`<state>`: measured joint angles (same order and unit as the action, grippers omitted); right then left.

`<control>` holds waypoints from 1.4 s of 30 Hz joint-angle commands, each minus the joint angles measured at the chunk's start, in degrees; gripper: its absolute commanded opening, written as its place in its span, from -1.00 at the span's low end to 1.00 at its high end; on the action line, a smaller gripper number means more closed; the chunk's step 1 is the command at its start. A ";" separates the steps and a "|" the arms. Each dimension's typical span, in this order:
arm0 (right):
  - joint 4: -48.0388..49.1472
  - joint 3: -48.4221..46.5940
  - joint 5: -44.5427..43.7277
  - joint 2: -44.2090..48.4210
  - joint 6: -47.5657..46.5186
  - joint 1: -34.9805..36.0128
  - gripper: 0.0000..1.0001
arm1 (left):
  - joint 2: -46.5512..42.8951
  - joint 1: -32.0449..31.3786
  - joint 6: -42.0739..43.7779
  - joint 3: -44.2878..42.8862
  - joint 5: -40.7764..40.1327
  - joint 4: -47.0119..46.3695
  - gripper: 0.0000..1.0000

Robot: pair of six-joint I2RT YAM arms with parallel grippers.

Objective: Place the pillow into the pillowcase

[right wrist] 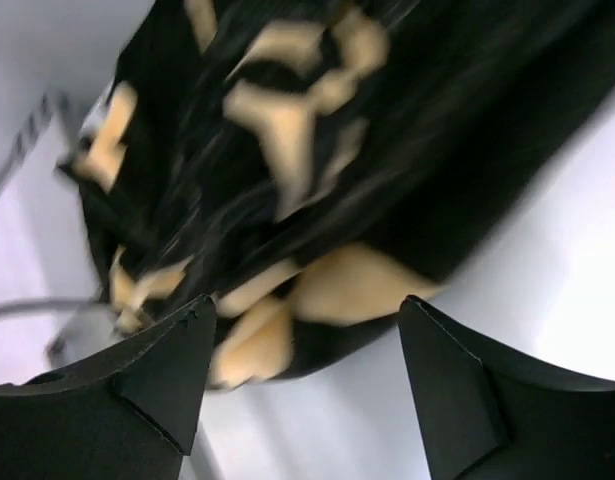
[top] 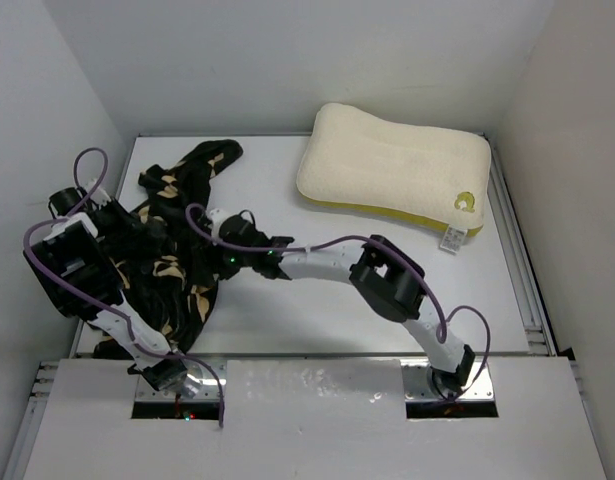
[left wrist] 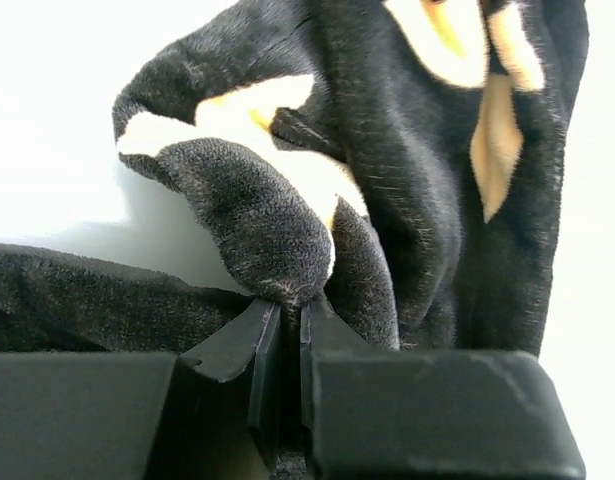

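Left gripper: jaws drawn almost together, with a rounded fold of the black velvety pillowcase printed with tan flower motifs pinched between the two dark fingertips. The clamped fold rises from the tips at centre frame in the left wrist view. More cloth hangs to the right and a band of it lies along the lower left.

Right gripper: jaws spread wide, nothing between them. Its two black fingers sit at the lower left and lower right of the right wrist view. The pillowcase fills the upper part of the frame beyond them, blurred. Contact with the cloth cannot be told.

Top view: the left gripper and right gripper are close together over the pillowcase. It lies bunched and crumpled at left centre of the white table, and one end trails toward the upper left.

The large cream-white contoured rectangular pillow lies flat at the upper right of the frame, well apart from the pillowcase and wholly outside it. It has a yellow band along its lower edge, a small yellow logo at its lower right corner and a white tag just below.
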<state>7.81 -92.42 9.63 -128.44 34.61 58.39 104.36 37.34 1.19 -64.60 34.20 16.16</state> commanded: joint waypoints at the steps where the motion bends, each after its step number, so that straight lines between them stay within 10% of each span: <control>1: -3.57 -3.64 1.20 0.03 -1.57 1.71 0.46 | -3.54 0.19 2.85 0.70 -0.88 0.01 -1.00; 9: -6.40 -5.38 -5.77 -6.54 7.48 6.30 0.39 | -3.72 0.89 7.07 1.23 -0.71 1.50 -1.00; 14: -5.98 -14.37 0.74 -15.96 19.04 3.50 -1.00 | -3.55 2.65 8.56 1.76 -0.01 3.60 -1.00; 19: 8.71 11.98 -8.89 1.68 20.09 -8.36 -1.00 | -4.25 2.47 11.45 -0.35 -1.32 6.59 -1.00; 26: -10.62 -11.87 -7.08 -2.33 9.16 -27.69 -1.00 | -7.23 -1.56 25.42 1.83 -8.00 11.86 -1.00; 37: -9.83 -19.02 -9.45 -8.58 12.93 -29.03 -1.00 | -14.26 -2.18 55.30 15.02 -12.22 30.49 -0.96; 40: -9.40 -19.20 -9.45 -8.93 13.82 -29.82 -0.48 | -16.64 -2.89 59.89 15.99 -11.44 35.33 -0.48; 42: -9.22 -19.02 -9.02 -8.23 11.20 -30.70 0.29 | -18.66 -2.80 57.63 14.60 -9.60 36.04 -0.18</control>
<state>-3.22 -108.79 3.16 -138.17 47.83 30.89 89.43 34.44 52.82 -49.04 24.49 45.78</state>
